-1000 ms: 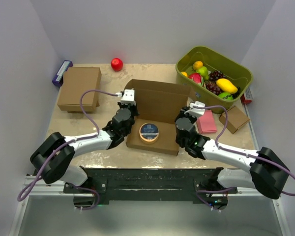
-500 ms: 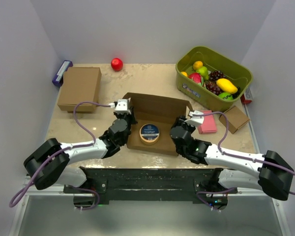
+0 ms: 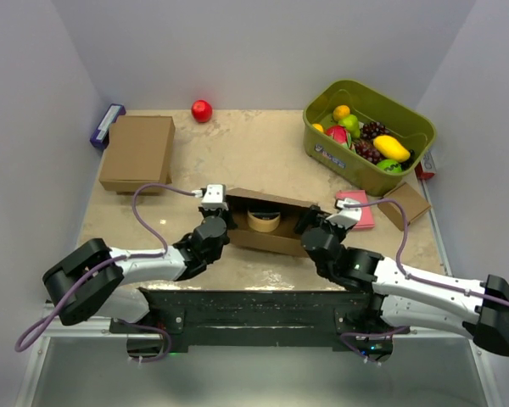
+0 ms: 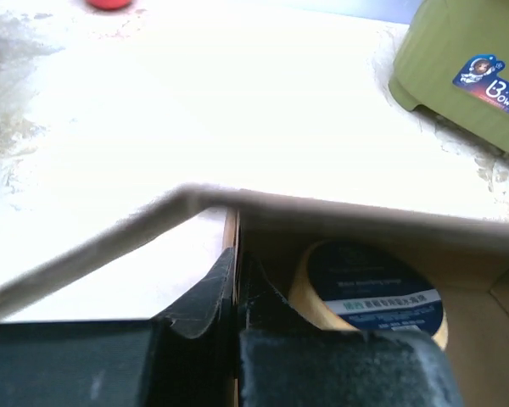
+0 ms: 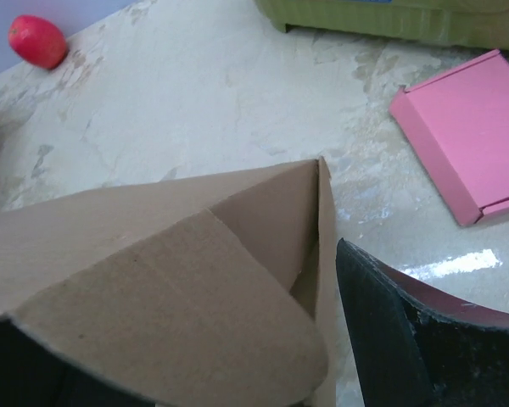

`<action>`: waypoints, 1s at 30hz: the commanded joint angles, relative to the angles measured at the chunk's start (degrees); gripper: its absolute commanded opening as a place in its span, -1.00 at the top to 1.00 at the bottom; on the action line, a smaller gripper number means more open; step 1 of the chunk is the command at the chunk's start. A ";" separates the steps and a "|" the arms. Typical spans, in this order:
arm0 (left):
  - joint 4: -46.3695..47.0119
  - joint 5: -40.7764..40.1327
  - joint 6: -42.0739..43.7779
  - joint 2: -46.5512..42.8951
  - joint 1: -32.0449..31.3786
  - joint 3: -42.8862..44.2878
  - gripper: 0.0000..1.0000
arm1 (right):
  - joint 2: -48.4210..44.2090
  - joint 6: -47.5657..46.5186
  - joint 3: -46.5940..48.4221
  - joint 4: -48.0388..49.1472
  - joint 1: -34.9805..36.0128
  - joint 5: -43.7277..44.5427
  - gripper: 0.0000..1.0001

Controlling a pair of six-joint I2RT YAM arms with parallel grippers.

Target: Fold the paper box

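Observation:
The paper box (image 3: 267,240), a shallow brown cardboard mailer, lies in the middle of the table with its lid flap tilted low over it. Inside it lies a roll of tape (image 3: 264,220) with a dark blue label (image 4: 375,284). My left gripper (image 3: 223,222) is at the box's left end, shut on the thin left wall (image 4: 231,254). At the right end, my right gripper (image 3: 310,224) stands open around the box's corner flap (image 5: 178,280). Its right finger (image 5: 390,331) is clear of the cardboard.
A closed brown box (image 3: 137,153) sits at the back left beside a purple item (image 3: 107,125). A red ball (image 3: 201,110) lies at the back. The green bin (image 3: 339,157) of toy fruit stands back right, with a pink box (image 3: 356,209) and a small cardboard cube (image 3: 405,205) in front of it.
The lid has swung down from upright to low over the box. Both arms have drawn back toward the near edge. My right gripper has opened off the flap.

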 commanded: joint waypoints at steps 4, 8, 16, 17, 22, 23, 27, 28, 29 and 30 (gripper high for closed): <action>-7.66 -2.00 -1.77 1.21 -1.54 -2.84 1.00 | -7.69 -3.42 0.09 -6.73 1.00 -12.97 -0.56; -8.19 -2.53 -1.60 1.21 -1.72 -3.28 1.00 | -15.41 -7.38 1.05 -10.94 1.00 -25.10 -0.57; -8.54 -2.18 -1.95 2.00 -1.80 -3.72 1.00 | -29.83 -5.45 4.83 -28.25 1.00 -39.29 -0.54; -8.62 -1.92 -2.12 2.35 -1.80 -3.90 1.00 | -30.89 -4.93 6.66 -31.40 1.00 -39.73 -0.52; -8.19 0.01 -2.48 2.62 -2.07 -5.12 1.00 | -35.29 -4.83 14.66 -38.98 1.00 -40.70 -0.41; -7.92 0.37 -2.30 2.53 -2.24 -5.30 1.00 | -35.29 -4.83 17.29 -39.25 1.00 -40.35 -0.40; -7.66 0.72 -1.42 2.27 -2.86 -6.35 1.00 | -32.40 -5.27 19.78 -33.12 1.00 -39.64 -0.36; -7.48 0.90 -1.25 2.01 -3.03 -6.62 1.00 | -30.91 -5.62 19.60 -30.92 1.00 -39.38 -0.36; -7.48 0.98 -1.25 1.92 -3.12 -6.88 1.00 | -28.12 -6.67 18.73 -26.03 1.08 -39.38 -0.37; -7.48 1.16 -1.33 1.66 -3.12 -7.49 1.00 | -26.00 -7.38 18.29 -23.54 1.00 -39.12 -0.37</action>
